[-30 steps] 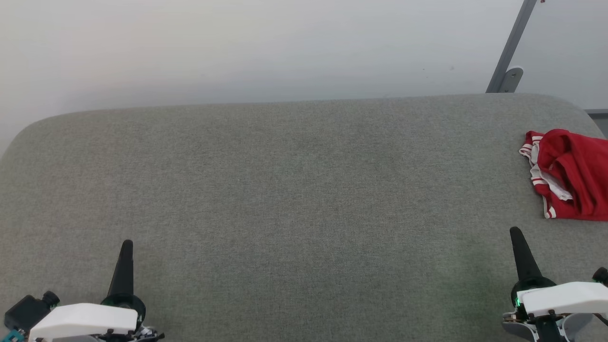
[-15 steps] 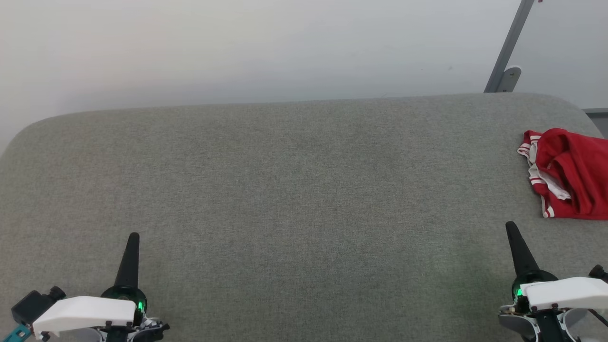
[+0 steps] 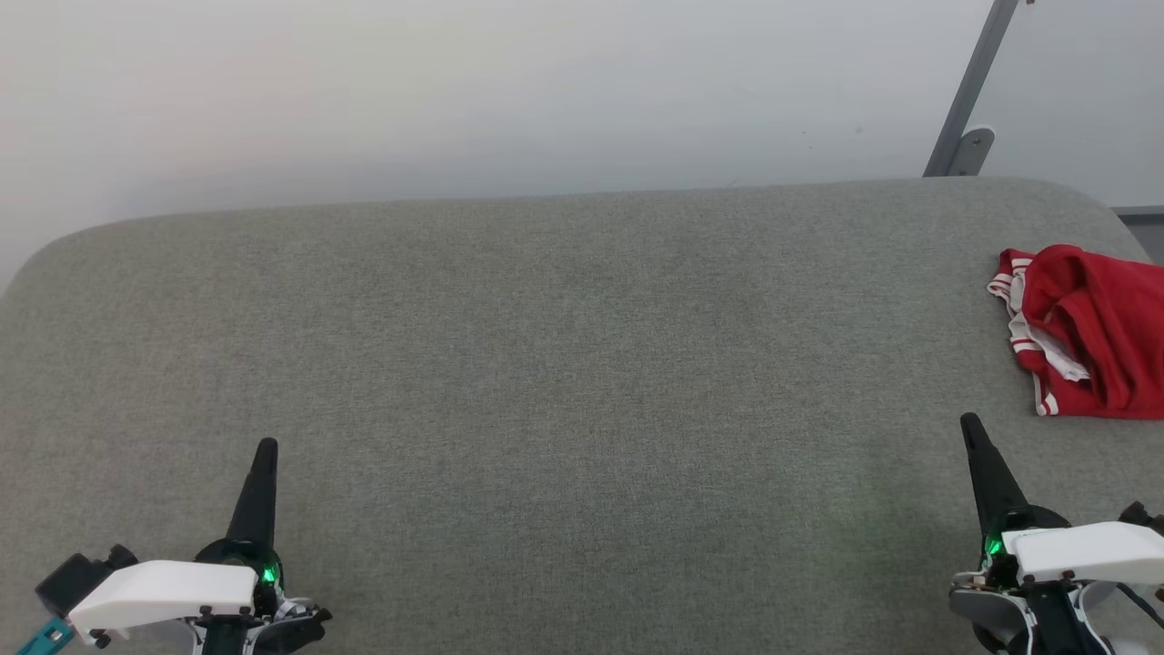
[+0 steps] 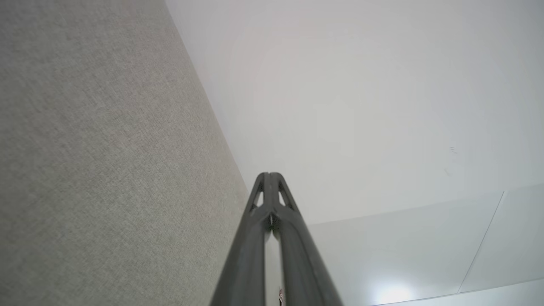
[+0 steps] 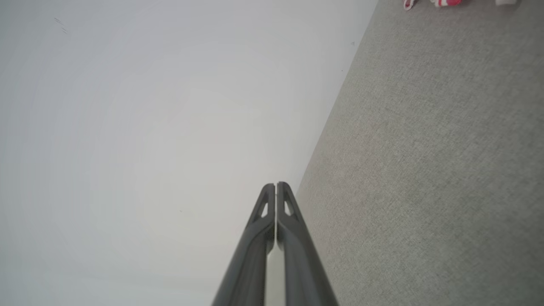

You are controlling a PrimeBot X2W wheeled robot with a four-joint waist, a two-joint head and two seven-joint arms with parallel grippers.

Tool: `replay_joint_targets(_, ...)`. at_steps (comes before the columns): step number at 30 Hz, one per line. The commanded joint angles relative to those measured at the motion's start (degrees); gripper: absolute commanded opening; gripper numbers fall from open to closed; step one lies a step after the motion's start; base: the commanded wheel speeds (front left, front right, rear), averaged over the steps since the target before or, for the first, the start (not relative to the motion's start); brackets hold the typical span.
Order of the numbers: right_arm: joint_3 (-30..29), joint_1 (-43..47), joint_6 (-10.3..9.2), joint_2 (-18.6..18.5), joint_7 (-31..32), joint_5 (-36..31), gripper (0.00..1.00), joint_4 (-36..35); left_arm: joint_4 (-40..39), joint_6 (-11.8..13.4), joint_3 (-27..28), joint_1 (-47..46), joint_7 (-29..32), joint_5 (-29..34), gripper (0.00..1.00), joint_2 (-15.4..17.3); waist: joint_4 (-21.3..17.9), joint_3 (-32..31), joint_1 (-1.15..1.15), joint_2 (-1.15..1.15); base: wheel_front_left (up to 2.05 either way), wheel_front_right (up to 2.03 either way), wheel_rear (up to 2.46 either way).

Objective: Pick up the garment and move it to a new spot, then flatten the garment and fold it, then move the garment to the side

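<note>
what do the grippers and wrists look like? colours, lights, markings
The left gripper and right gripper have long tapering dark-grey fingers with triangular cut-outs near the tips, white wrist covers and a green light each, plus a black block and teal part beside the left wrist.

- The worktop (image 3: 582, 364) is covered in grey woven cloth, matt, with a slightly rough weave.
- The red-and-white cloth bundle (image 3: 1091, 337) is thin, soft fabric, creased, with a faint sheen on the red.
- The left gripper (image 3: 265, 448) and right gripper (image 3: 969, 426) have dark matt fingers (image 4: 250, 255), plastic by the look, and smooth white casings (image 3: 164, 587) with a light gloss.
- The wall (image 3: 455, 91) is smooth, pale and matt.
- The slanted strut (image 3: 978, 82) looks like grey painted metal.
</note>
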Motion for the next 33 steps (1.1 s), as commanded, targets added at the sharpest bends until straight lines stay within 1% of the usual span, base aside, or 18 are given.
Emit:
replay_joint_targets(1,0.1,-0.8,-0.01,0.1,0.4,1.2,0.00,-0.1,-0.1,-0.1,0.3,-1.1,0.4,-1.5,0.00,-0.1,0.0,0.0,0.00,0.00,0.00,0.00,0.00)
replay_joint_targets(19,0.2,-1.7,-0.01,0.7,2.0,8.6,0.00,0.5,1.0,-0.2,0.5,-2.7,2.6,-8.7,0.00,-1.1,-0.3,0.0,0.00,0.00,0.00,0.00,0.00)
replay_joint_targets(33,0.3,-2.5,-0.02,1.0,3.2,13.5,0.00,0.8,1.7,-0.2,0.6,-3.5,4.0,-13.0,0.00,-1.9,-0.6,-0.1,0.00,0.00,0.00,0.00,0.00)
